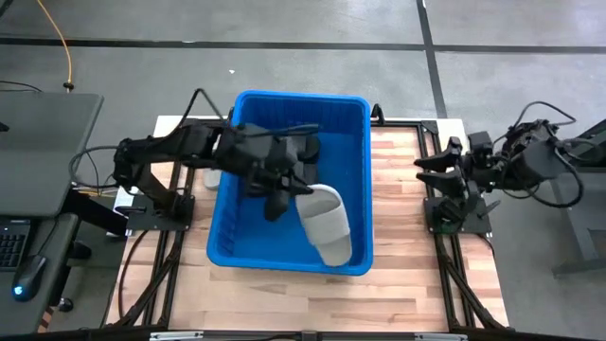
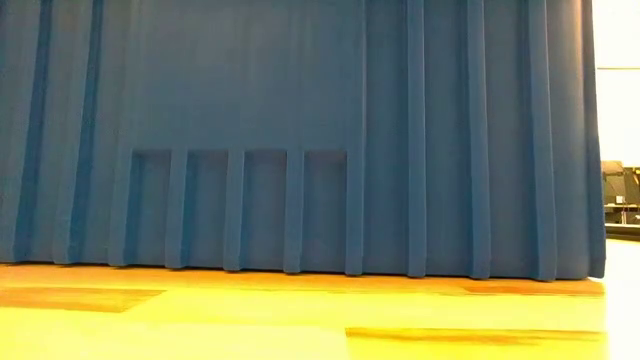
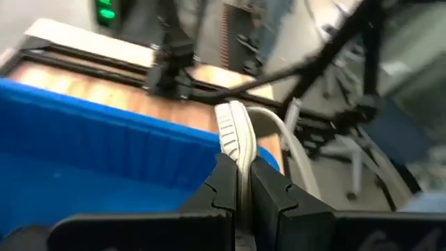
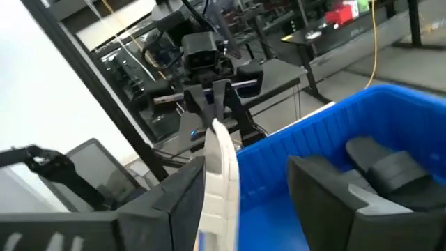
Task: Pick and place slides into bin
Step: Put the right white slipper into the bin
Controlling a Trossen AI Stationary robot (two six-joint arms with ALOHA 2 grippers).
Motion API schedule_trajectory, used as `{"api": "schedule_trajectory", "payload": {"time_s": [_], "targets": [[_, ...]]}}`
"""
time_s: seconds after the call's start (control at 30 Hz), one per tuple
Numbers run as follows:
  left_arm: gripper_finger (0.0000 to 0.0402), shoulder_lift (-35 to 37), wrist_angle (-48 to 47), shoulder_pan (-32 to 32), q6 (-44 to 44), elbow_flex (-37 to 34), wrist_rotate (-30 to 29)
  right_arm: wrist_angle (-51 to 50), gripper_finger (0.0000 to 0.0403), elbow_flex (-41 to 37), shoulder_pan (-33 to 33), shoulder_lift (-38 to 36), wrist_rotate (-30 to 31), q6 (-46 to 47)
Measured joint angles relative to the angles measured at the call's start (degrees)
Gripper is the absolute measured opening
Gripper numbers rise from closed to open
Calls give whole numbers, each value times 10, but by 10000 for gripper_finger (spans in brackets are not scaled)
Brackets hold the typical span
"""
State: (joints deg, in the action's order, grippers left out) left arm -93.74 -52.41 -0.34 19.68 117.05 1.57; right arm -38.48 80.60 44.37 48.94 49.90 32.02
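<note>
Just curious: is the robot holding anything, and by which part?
The left hand pinches a pale sandal by its thin ribbed edge, over the blue tub.

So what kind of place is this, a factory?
More likely a robotics lab or workshop: two dark arms bolted to a wooden table, a desk with a keyboard beside it, and cables across the concrete floor.

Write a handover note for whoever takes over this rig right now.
Left gripper: shut on the edge of a pale grey-white ribbed slide sandal, held over the large bright blue plastic bin.
Right gripper: open, at the table's right side, off the bin.
Done: matte black slide sandals lie in the bin; count unclear.
Left: release the pale one; a pale shape beside the bin may be another.
</note>
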Motion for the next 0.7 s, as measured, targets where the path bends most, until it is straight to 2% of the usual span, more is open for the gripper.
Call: {"api": "schedule_trajectory", "payload": {"time_s": [0.17,0.3,0.43,0.6,0.7], "targets": [[4,-8,5,42,-62,0,127,1,200,0,-82,26,-107,57],[4,-12,9,71,-97,0,196,-1,207,-1,-152,52,-192,103],[4,-10,32,83,-125,0,225,5,215,-1,-228,84,-270,124],[4,-10,45,94,-154,0,267,60,217,-1,-322,140,-449,128],[4,-10,42,94,-164,0,276,97,217,-1,-364,164,-524,125]]}}
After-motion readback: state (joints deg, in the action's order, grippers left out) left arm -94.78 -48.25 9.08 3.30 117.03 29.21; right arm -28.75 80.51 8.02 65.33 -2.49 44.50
